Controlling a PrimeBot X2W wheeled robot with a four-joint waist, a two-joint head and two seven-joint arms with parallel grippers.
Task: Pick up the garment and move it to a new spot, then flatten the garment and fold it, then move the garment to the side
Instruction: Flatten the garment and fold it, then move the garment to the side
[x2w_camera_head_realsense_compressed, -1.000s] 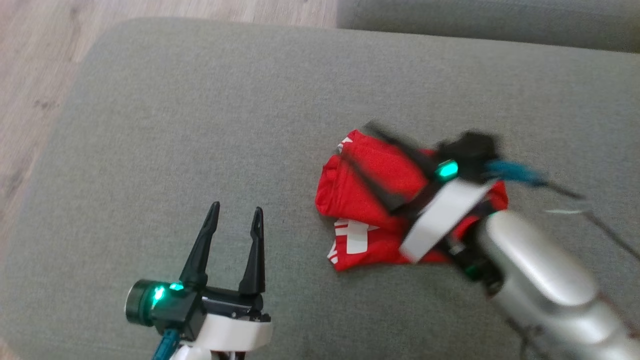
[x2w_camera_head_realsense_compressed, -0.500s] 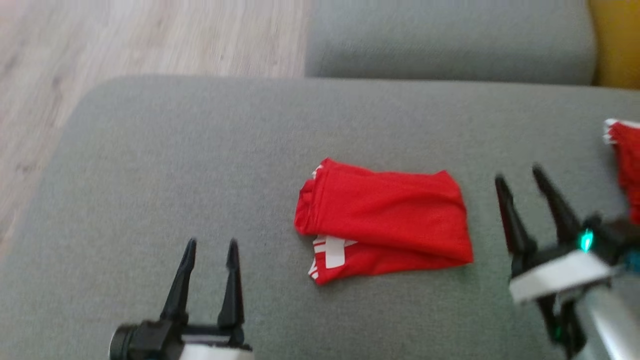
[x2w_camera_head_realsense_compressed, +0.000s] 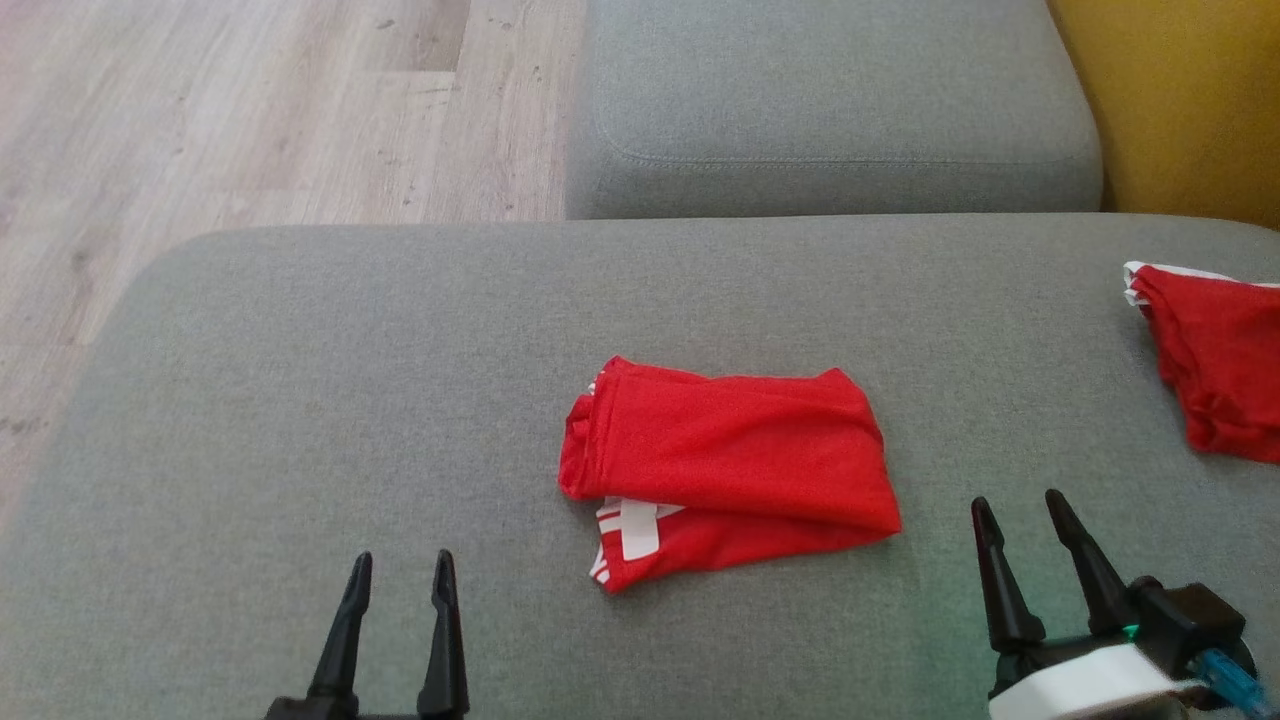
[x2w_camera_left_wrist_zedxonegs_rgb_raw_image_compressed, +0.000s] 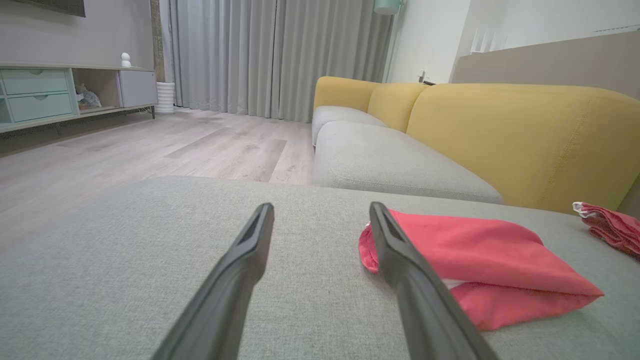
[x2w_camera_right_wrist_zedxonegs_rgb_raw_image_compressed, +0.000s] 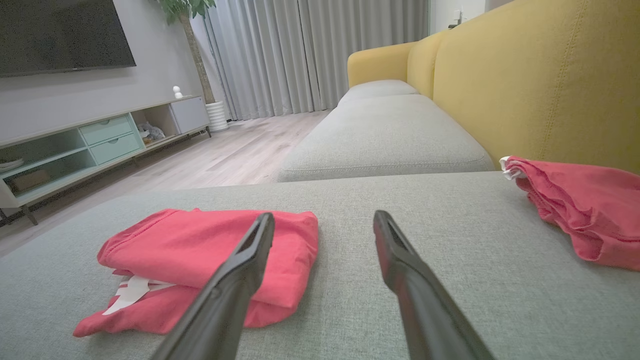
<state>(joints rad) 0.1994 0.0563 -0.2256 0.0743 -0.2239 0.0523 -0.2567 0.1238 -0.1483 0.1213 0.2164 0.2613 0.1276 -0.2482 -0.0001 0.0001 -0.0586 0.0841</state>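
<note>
A red garment (x2w_camera_head_realsense_compressed: 725, 465) with white markings lies folded in the middle of the grey sofa seat (x2w_camera_head_realsense_compressed: 300, 400); it also shows as the red garment (x2w_camera_left_wrist_zedxonegs_rgb_raw_image_compressed: 470, 265) and the red garment (x2w_camera_right_wrist_zedxonegs_rgb_raw_image_compressed: 210, 260) in the wrist views. My left gripper (x2w_camera_head_realsense_compressed: 400, 565) stands open at the lower left, well apart from the cloth, holding nothing. At the lower right my right gripper (x2w_camera_head_realsense_compressed: 1018, 505) is open too, a short way right of the garment's edge, with nothing between its fingers.
A second red garment (x2w_camera_head_realsense_compressed: 1215, 360) lies bunched at the seat's right edge, by the yellow backrest (x2w_camera_head_realsense_compressed: 1180, 100). Another grey cushion (x2w_camera_head_realsense_compressed: 830, 110) adjoins at the back. Wooden floor (x2w_camera_head_realsense_compressed: 200, 110) lies beyond the seat's left and far edges.
My right gripper has come off the folded garment and drawn back to the lower right, open. The camera has tilted up, bringing the far cushion, backrest and second garment into view.
</note>
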